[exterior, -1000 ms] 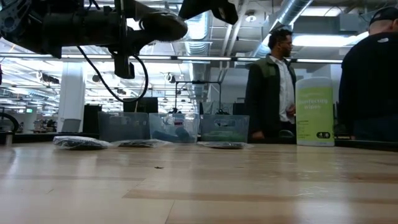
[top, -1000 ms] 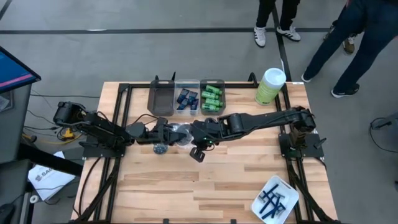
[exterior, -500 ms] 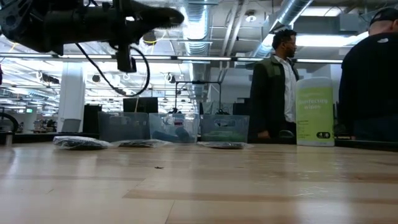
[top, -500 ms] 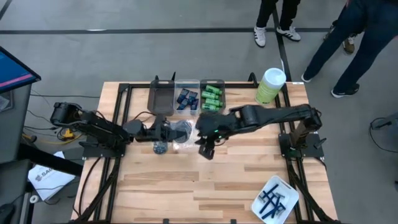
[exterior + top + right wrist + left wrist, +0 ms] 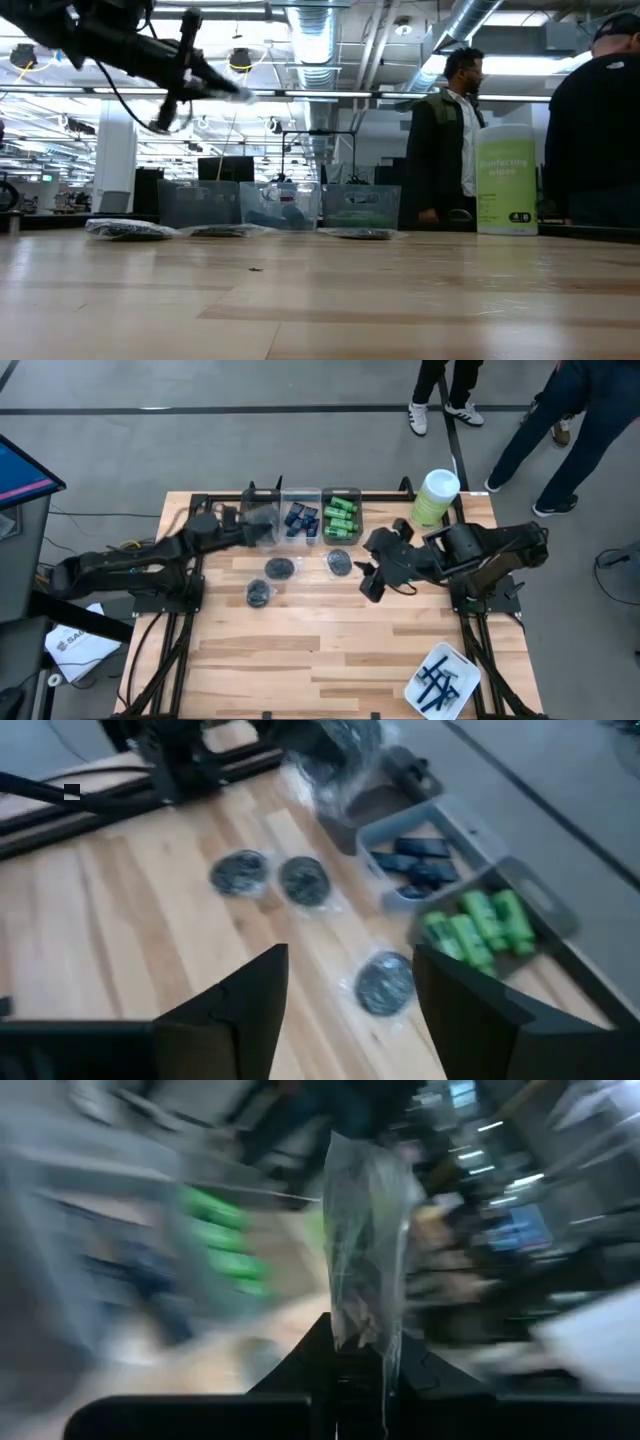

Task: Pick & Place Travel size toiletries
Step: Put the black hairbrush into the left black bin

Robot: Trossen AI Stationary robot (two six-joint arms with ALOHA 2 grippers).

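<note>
1. The left gripper (image 5: 262, 523) is held over the empty dark bin (image 5: 258, 520) at the far edge of the surface (image 5: 330, 650), its jaws closed on a clear-wrapped crinkly packet (image 5: 365, 1240). In the left wrist view the packet hangs pinched by its lower edge between the two dark fingers, which suggests it is being carried for release into that bin.

2. The right gripper (image 5: 345, 990) is seen above the surface just right of the bins, its jaws spread wide and holding nothing. It appears to be kept clear so that the left arm's path is not blocked.

3. Three more round dark packets lie flat on the surface in front of the bins: one (image 5: 280, 567) in the middle, one (image 5: 259, 593) nearer the front and one (image 5: 340, 562) toward the right. They are judged to be still waiting for sorting.

4. The navy tubes (image 5: 300, 520) are gathered in the middle bin and the green mini bottles (image 5: 341, 518) in the next, so each kind seems to be given its own compartment.

5. The blue razors (image 5: 437, 682) rest in the white tray (image 5: 418, 690) at the near right corner, well apart from the bins. The green canister (image 5: 435, 498) stands upright beside the bins.
</note>
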